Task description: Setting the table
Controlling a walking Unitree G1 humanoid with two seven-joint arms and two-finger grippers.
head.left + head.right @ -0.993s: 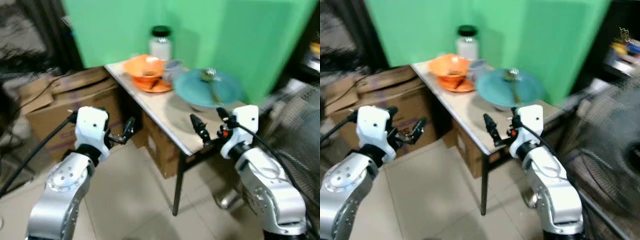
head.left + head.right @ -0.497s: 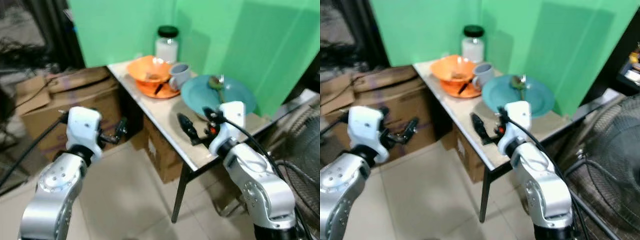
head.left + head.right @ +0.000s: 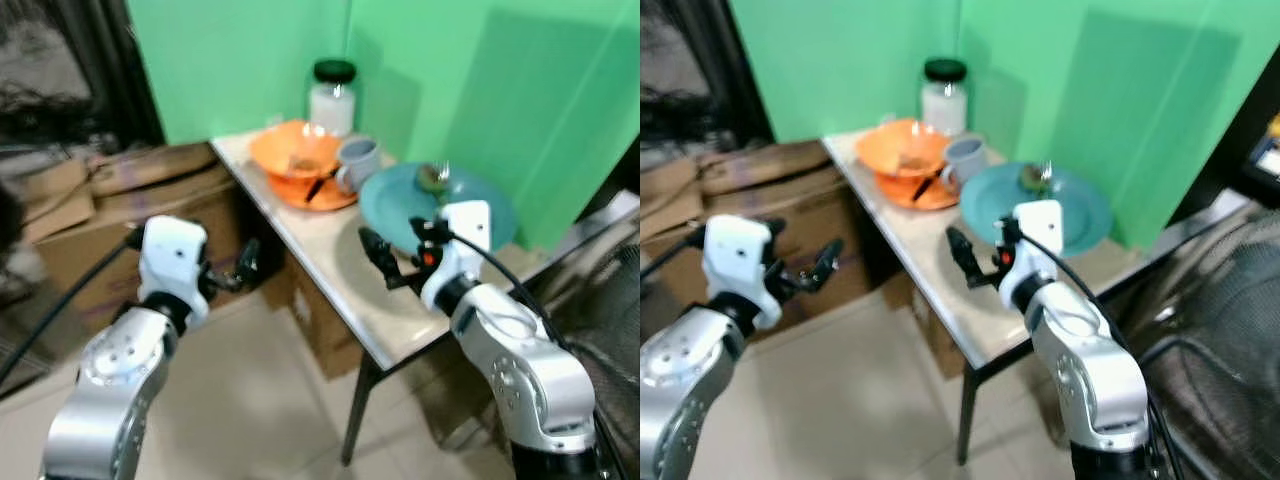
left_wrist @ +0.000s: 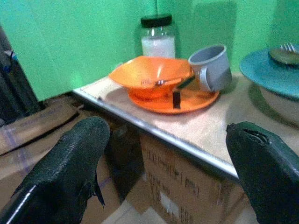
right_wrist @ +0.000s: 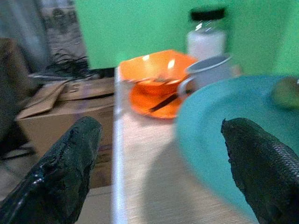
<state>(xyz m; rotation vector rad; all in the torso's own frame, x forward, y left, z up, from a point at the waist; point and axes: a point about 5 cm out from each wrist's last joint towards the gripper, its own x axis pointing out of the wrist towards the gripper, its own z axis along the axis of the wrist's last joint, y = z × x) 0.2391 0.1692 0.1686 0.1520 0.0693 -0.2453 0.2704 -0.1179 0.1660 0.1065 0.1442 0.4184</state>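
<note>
I take the table (image 3: 330,250) as my landmark: a narrow pale top running along the green wall, with cardboard boxes (image 3: 100,200) on the floor off its far left corner. On its middle, toward the wall, sits the big teal plate (image 3: 400,205), resting on what looks like a bowl, with a fork (image 4: 289,46) and a bit of food near its far rim. I judge the plate stiff, fairly heavy and slippery; I would pinch its near rim, keeping it level so the fork stays put. At the table's far end are an orange bowl (image 3: 902,152) on an orange plate (image 4: 196,100), and a grey mug (image 4: 211,66) tipped against them, handle to the left. It looks light and hard, and the handle or the lip would be the place to take it. Behind them a white jar (image 3: 333,98) with a black lid stands upright.

My right gripper (image 3: 378,257) hovers over the table's near half, just beside the teal plate, fingers spread and empty. My left gripper (image 3: 240,270) hangs off the table's left edge over the floor, fingers also apart.
</note>
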